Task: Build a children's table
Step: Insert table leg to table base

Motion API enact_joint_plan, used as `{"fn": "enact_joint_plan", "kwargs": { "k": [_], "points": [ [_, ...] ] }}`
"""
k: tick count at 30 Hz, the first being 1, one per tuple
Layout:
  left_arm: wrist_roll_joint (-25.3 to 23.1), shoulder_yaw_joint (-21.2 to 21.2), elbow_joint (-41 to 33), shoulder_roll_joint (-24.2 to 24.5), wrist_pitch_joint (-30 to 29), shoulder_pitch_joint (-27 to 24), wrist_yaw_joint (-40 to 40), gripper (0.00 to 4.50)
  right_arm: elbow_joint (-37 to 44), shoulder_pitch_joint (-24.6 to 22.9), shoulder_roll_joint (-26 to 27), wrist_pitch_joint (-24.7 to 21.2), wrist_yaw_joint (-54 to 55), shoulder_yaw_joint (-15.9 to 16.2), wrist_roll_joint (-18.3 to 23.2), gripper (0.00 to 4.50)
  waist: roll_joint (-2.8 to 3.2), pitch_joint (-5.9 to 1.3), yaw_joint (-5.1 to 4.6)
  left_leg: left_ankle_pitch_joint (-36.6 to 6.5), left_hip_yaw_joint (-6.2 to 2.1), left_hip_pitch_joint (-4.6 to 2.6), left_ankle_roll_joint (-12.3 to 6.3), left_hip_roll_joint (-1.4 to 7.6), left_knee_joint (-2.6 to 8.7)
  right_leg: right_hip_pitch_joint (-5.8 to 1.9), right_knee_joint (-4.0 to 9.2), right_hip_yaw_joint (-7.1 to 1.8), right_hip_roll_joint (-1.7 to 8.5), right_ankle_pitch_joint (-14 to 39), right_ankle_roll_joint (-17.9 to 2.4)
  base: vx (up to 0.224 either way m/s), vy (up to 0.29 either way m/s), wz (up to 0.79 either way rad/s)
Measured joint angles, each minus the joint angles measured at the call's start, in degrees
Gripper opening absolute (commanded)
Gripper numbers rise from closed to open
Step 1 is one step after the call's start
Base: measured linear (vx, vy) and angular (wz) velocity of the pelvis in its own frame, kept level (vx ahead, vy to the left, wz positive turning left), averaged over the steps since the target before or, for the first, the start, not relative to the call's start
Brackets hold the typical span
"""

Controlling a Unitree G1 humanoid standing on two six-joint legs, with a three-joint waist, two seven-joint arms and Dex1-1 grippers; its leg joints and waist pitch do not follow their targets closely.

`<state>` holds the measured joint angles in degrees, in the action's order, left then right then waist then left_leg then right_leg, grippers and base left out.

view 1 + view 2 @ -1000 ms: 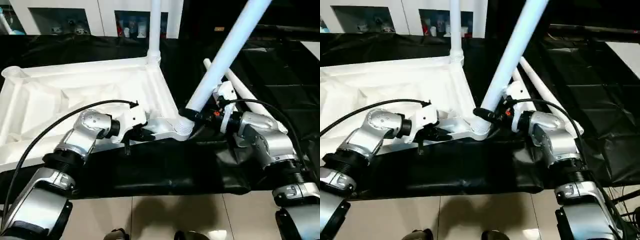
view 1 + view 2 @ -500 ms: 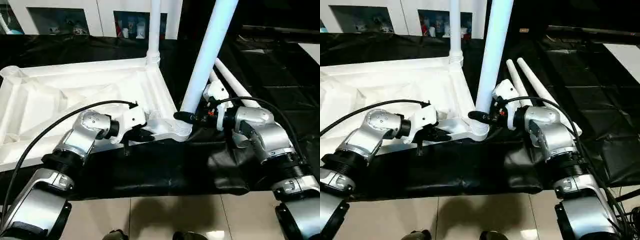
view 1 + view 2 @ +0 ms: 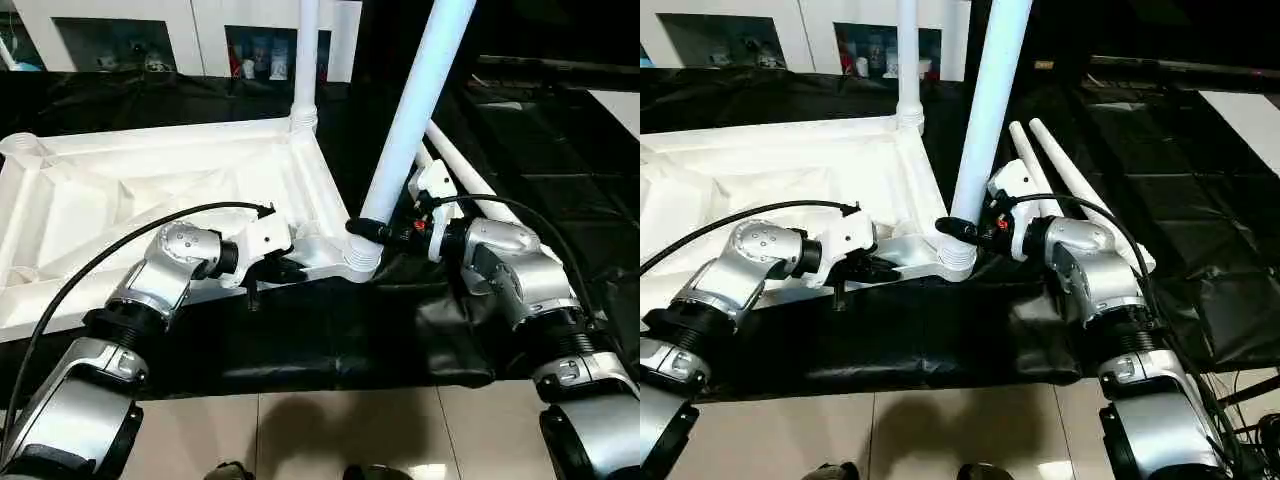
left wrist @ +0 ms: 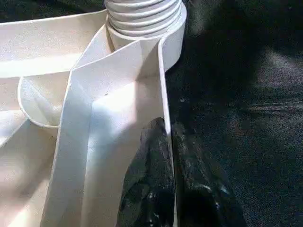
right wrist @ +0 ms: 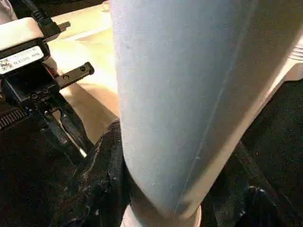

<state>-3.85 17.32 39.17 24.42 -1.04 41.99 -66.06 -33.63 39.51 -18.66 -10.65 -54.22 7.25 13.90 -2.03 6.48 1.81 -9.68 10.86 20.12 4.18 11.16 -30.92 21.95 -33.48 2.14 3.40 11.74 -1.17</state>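
One white table top [image 3: 150, 190] lies upside down on the black-covered surface [image 3: 330, 340], ribbed underside up, and four white legs are in sight: one stands upright in the far right corner socket [image 3: 305, 60], one is held at the near right corner socket [image 3: 415, 100], and two spare legs [image 3: 1060, 175] lie side by side on the black cover to the right of the top, just behind the right arm. The left gripper [image 3: 285, 268] reaches in low from the left, forearm bent across the front, and its two black fingers [image 4: 156, 184] are pinched on the thin near rim of the top, one finger on each side of the wall, a short way from the ribbed corner socket [image 4: 144, 16]. The right gripper [image 3: 366, 228] comes in from the right a little higher, wrist turned inward, its fingers [image 5: 102, 175] clamped around the base of the held leg right above the socket collar. That leg leans slightly to the right as it rises out of the picture. The near rim of the top sits close to the front edge of the surface, with a strip of black cover before the tiled floor [image 3: 330, 430]. To the right the cover is open beyond the two loose legs. A white cabinet [image 3: 200, 30] stands behind.
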Motion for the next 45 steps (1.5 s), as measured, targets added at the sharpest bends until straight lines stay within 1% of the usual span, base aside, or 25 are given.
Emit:
{"fn": "enact_joint_plan", "kwargs": {
  "k": [4, 8, 11, 13, 15, 17, 18, 19, 22, 24, 30, 33, 36, 40, 45],
  "points": [
    [0.0, 0.0, 0.0, 0.0, 0.0, 0.0, 0.0, 0.0, 0.0, -0.2, 0.1, 0.0, 0.0, -0.3, 0.1, 1.83, -0.02, -0.01, 0.04, 0.0, 0.01, 0.0, 0.0, 0.0, 0.0, 0.0, 0.0, -0.01, 0.0, 0.0, 0.0, 0.0, 0.0, 0.0],
    [0.0, 0.1, -0.4, -0.1, 0.0, 0.0, -0.1, 0.0, 0.7, -0.7, -0.5, -0.2, -0.4, -0.8, 1.3, 1.83, -0.07, -0.01, 0.08, 0.0, 0.05, 0.04, 0.0, 0.0, -0.01, 0.02, 0.0, -0.03, 0.0, 0.0, 0.0, 0.0, 0.0, 0.0],
    [0.3, 0.1, -1.5, -0.1, 0.0, 0.0, -0.6, 0.0, 2.9, -1.1, -2.5, -2.8, -2.5, -1.7, 2.6, 1.83, 0.18, 0.25, 0.18, 0.0, 0.15, 0.31, 0.0, 0.02, 0.0, 0.21, 0.01, -0.02, 0.03, 0.0, 0.0, 0.0, 0.0, 0.0],
    [0.9, 0.1, -2.5, -0.1, 0.0, 0.0, -1.8, 0.0, 6.2, -1.3, -4.5, -5.5, -4.1, -2.0, 3.8, 1.83, 0.52, 0.5, 0.69, 0.0, 0.31, 0.77, -0.04, 0.16, -0.05, 0.57, 0.0, 0.05, 0.01, 0.0, 0.0, 0.0, 0.0, 0.0],
    [1.0, 0.1, -3.9, 0.0, 0.0, 0.0, -2.6, 0.0, 8.6, -1.4, -5.8, -8.1, -5.4, -2.3, 4.5, 1.83, 0.62, 0.56, 1.26, 0.2, 0.5, 1.39, -0.4, 0.27, -0.4, 1.3, -0.56, 0.02, 0.0, 0.1, -0.2, 0.0, 0.0, 0.0],
    [1.0, 0.1, -4.5, 0.0, 0.0, 0.0, -3.1, 0.0, 10.0, -1.5, -6.5, -9.3, -5.9, -2.3, 4.5, 1.83, 0.65, 0.57, 1.55, 0.1, 0.48, 1.78, -0.52, 0.36, -0.62, 1.59, -0.74, 0.08, -0.05, 0.2, -0.3, 0.0, 0.0, 0.0],
    [1.0, 0.1, -4.9, 0.0, 0.0, 0.0, -3.1, 0.0, 10.9, -1.4, -6.8, -10.0, -6.0, -2.3, 4.5, 1.83, 0.65, 0.57, 1.67, 0.1, 0.47, 2.09, -0.52, 0.38, -0.73, 1.88, -0.87, 0.09, -0.06, 0.2, -0.3, 0.0, 0.0, 0.0],
    [1.0, 0.1, -5.1, 0.1, 0.0, 0.0, -3.1, 0.0, 11.1, -1.3, -6.9, -10.1, -6.0, -2.3, 4.5, 1.83, 0.65, 0.57, 1.69, 0.1, 0.47, 2.22, -0.55, 0.4, -0.87, 2.06, -1.01, 0.08, -0.06, 0.2, -0.3, 0.0, 0.0, 0.0],
    [0.9, 0.2, -5.1, 0.2, 0.0, 0.0, -3.1, 0.0, 11.2, -1.2, -6.9, -10.4, -5.9, -2.2, 4.5, 1.83, 0.73, 0.68, 1.65, 0.1, 0.47, 2.27, -0.56, 0.46, -1.11, 2.09, -1.18, 0.09, -0.05, 0.2, -0.3, 0.0, 0.0, 0.0],
    [0.9, 0.3, -5.1, 0.2, 0.0, 0.0, -3.1, 0.0, 11.3, -1.0, -6.9, -11.1, -5.8, -2.2, 4.5, 1.83, 0.81, 0.9, 1.6, 0.1, 0.5, 2.25, -0.53, 0.55, -1.37, 2.08, -1.36, 0.08, -0.04, 0.2, -0.3, 0.0, 0.0, 0.0],
    [0.9, 0.3, -6.5, 0.7, 0.0, -0.3, -2.8, 0.0, 13.4, -0.8, -6.6, -12.9, -4.2, -2.4, 4.9, 1.83, 0.95, 1.51, 1.53, 0.2, 0.6, 2.24, -0.32, 0.65, -1.47, 2.13, -1.54, 0.08, -0.04, 0.2, -0.3, 0.0, 0.0, 0.0],
    [0.9, 0.0, -7.6, 0.8, -0.2, -0.8, -2.8, 0.0, 14.6, -0.8, -6.9, -14.1, -4.2, -2.4, 5.3, 1.83, 1.14, 1.66, 1.54, 0.2, 0.62, 2.3, -0.35, 0.65, -1.48, 2.18, -1.55, 0.08, -0.04, 0.2, -0.3, 0.0, 0.0, 0.0],
    [0.9, 0.0, -7.8, 0.8, -0.2, -0.9, -2.9, 0.0, 14.7, -0.8, -7.3, -13.5, -5.0, -1.9, 4.4, 1.83, 1.15, 1.66, 1.58, 0.2, 0.62, 2.35, -0.37, 0.65, -1.48, 2.24, -1.63, 0.1, -0.04, 0.2, -0.2, 0.0, 0.0, 0.0],
    [0.9, 0.0, -7.8, 0.8, -0.2, -0.9, -2.8, 0.0, 15.3, -0.8, -8.0, -11.5, -5.4, -0.4, 3.2, 1.83, 1.14, 1.66, 1.56, 0.2, 0.61, 2.35, -0.37, 0.66, -1.55, 2.24, -1.68, 0.1, -0.04, 0.2, -0.2, 0.0, 0.0, 0.0],
    [0.8, 0.1, -7.8, 0.8, -0.3, -0.9, -2.7, 0.0, 16.3, -1.4, -7.8, -10.6, -4.9, 0.2, 2.2, 1.83, 1.14, 1.66, 1.55, 0.2, 0.61, 2.34, -0.38, 0.67, -1.62, 2.23, -1.73, 0.09, -0.04, 0.2, -0.2, 0.0, 0.0, 0.0]
  ]
}}
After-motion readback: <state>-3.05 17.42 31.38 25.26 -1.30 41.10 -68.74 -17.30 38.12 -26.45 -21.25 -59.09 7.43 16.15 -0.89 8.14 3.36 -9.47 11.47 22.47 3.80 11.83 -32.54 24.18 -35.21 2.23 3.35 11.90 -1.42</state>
